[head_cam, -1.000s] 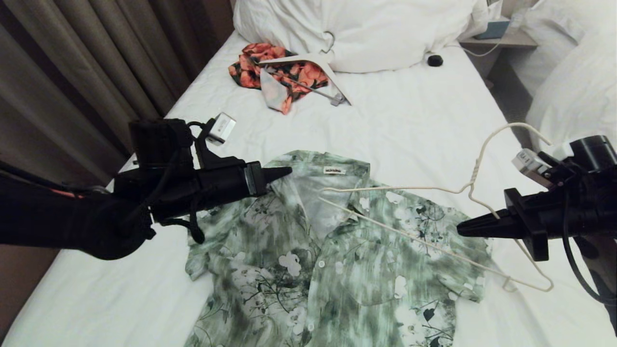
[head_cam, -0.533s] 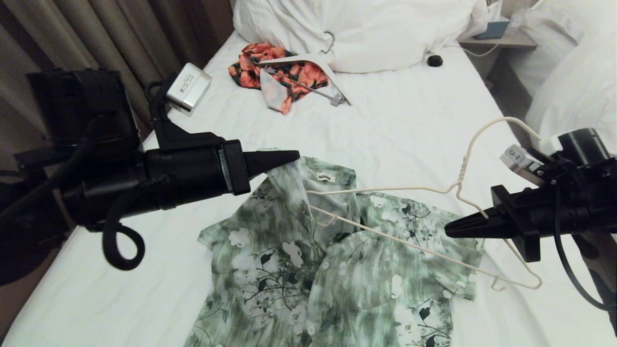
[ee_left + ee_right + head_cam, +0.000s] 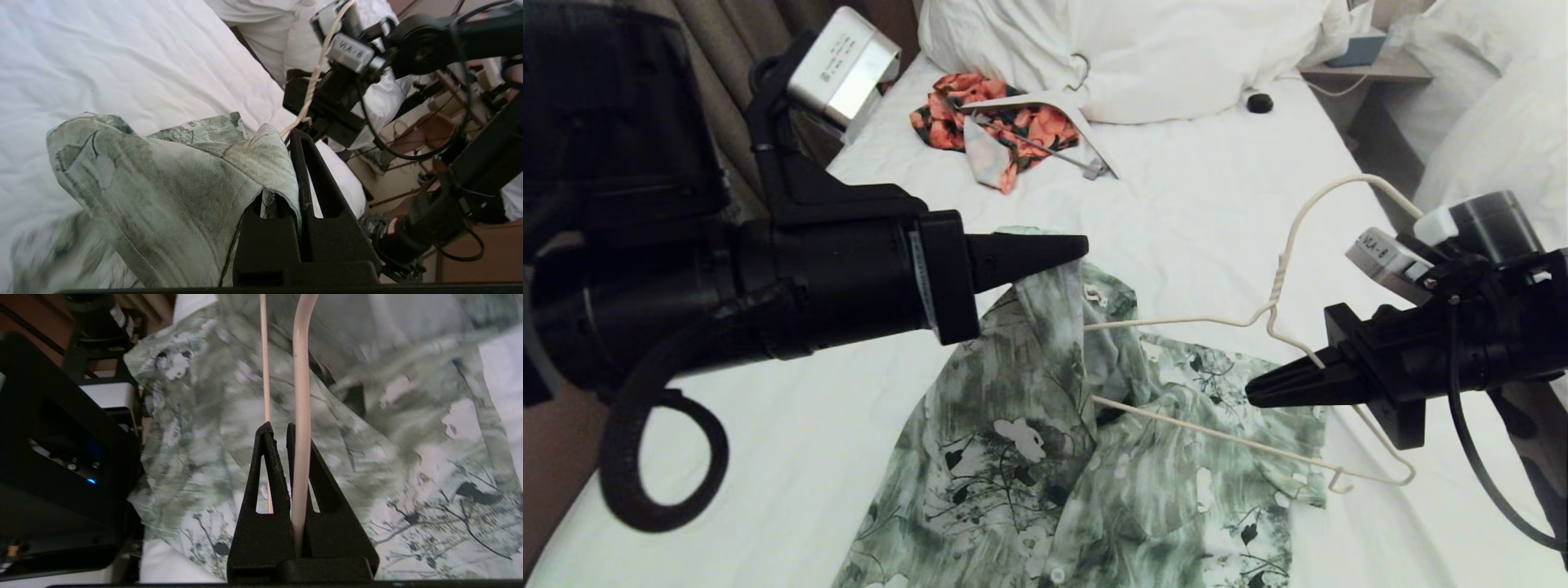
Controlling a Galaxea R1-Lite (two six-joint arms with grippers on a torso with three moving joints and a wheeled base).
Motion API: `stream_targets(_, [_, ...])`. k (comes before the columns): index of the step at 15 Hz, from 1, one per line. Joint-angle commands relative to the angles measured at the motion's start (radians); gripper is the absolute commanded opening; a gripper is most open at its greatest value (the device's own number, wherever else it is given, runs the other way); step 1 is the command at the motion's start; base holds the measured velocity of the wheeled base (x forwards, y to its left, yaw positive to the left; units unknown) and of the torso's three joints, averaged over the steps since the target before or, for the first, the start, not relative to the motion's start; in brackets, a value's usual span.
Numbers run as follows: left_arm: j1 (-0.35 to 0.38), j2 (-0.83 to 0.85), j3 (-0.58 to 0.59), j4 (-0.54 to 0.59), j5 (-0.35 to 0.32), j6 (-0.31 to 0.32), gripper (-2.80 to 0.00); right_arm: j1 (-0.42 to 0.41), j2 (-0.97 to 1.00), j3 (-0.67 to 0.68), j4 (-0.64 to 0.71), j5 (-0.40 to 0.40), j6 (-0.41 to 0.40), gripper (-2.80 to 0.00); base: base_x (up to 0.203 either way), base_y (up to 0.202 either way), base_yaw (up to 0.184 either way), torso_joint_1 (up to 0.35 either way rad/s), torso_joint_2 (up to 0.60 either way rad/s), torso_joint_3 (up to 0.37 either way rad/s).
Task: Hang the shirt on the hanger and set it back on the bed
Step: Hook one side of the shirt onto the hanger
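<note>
The pale green floral shirt lies on the white bed, with its collar side pulled up off the sheet. My left gripper is shut on that raised edge of the shirt, and cloth is pinched between its fingers. From the right, my right gripper is shut on the thin cream wire hanger just below its twisted neck. The wire runs out between the right gripper's closed fingers. The hanger's far arm reaches into the shirt's neck opening, where its tip is hidden by fabric.
An orange-and-black garment with a broad white hanger lies near the pillow heap. A small black object sits beside the pillows. Curtains run along the left; a second bed stands at the right.
My left gripper has risen and shifted right, lifting the shirt's collar edge and bunching the cloth. My right gripper has carried the hanger leftward, its arm sliding into the neck opening.
</note>
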Motion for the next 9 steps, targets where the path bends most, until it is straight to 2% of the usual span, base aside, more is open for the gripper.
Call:
stream_targets(1, [-0.051, 0.052, -0.038, 0.012, 0.032, 0.007, -2.80, 0.012, -0.023, 0.001, 0.000, 0.005, 0.008, -2.80, 0.000, 0.000, 0.000, 0.000, 0.00, 0.000])
stream_targets(4, [-0.170, 0.119, -0.120, 0.068, 0.161, 0.010, -2.80, -0.027, -0.038, 0.002, 0.000, 0.008, 0.018, -2.80, 0.000, 0.000, 0.000, 0.000, 0.00, 0.000])
stream_targets(9, [-0.249, 0.267, -0.227, 0.082, 0.194, 0.010, -2.80, -0.021, -0.060, 0.071, -0.003, 0.024, 0.014, -2.80, 0.000, 0.000, 0.000, 0.000, 0.00, 0.000])
